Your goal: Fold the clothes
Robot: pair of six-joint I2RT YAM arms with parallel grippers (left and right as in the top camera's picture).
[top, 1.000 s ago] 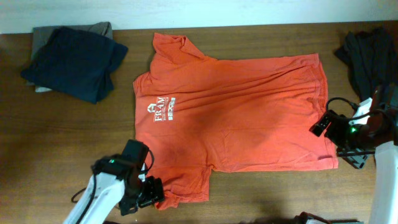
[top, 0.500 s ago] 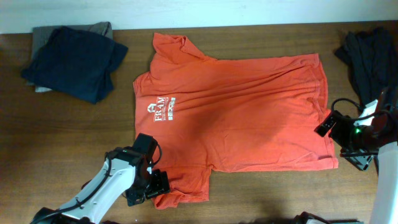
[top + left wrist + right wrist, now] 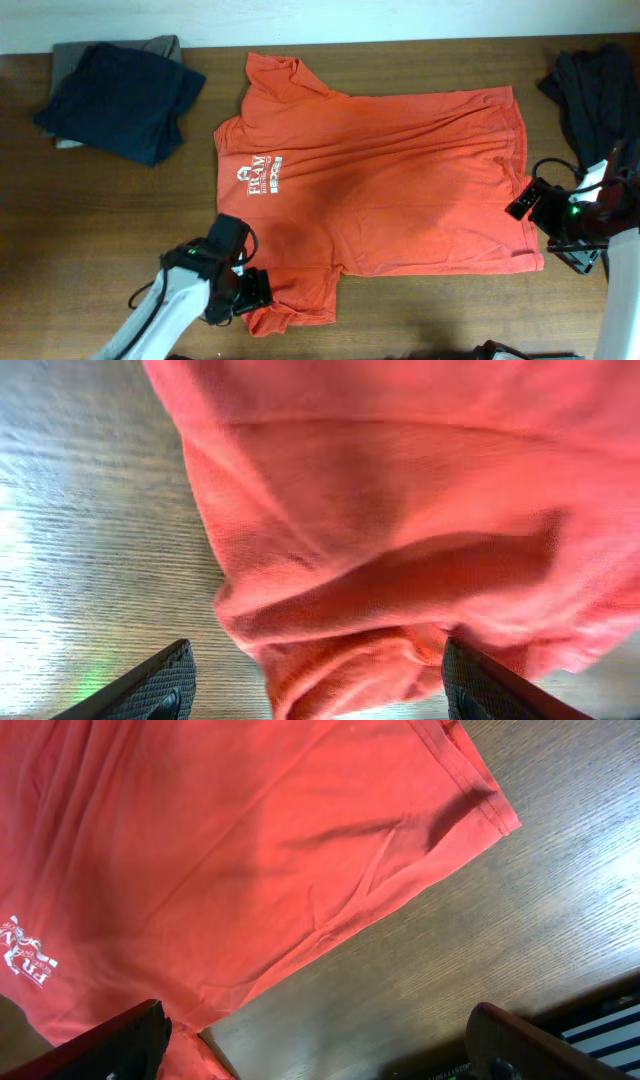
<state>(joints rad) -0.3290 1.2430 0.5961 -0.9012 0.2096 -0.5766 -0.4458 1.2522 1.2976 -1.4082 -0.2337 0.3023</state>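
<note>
The red-orange T-shirt [image 3: 380, 180] lies spread flat on the wooden table, with white lettering [image 3: 258, 176] near its left side. My left gripper [image 3: 250, 293] is at the lower sleeve [image 3: 295, 300]. In the left wrist view it [image 3: 320, 700] is open wide, with the bunched sleeve fabric [image 3: 370, 610] between its fingers [image 3: 150, 685]. My right gripper [image 3: 560, 238] is by the shirt's lower right hem corner [image 3: 538, 262]. In the right wrist view it [image 3: 320, 1055] is open and empty over bare wood, beside the shirt's edge [image 3: 330, 930].
A navy garment [image 3: 120, 95] lies on a grey one [image 3: 115, 47] at the back left. A black garment [image 3: 595, 85] lies at the back right. The table's front edge runs just below both arms.
My left gripper has moved forward onto the lower sleeve and now straddles it. My right gripper has shifted slightly right. The shirt has not moved.
</note>
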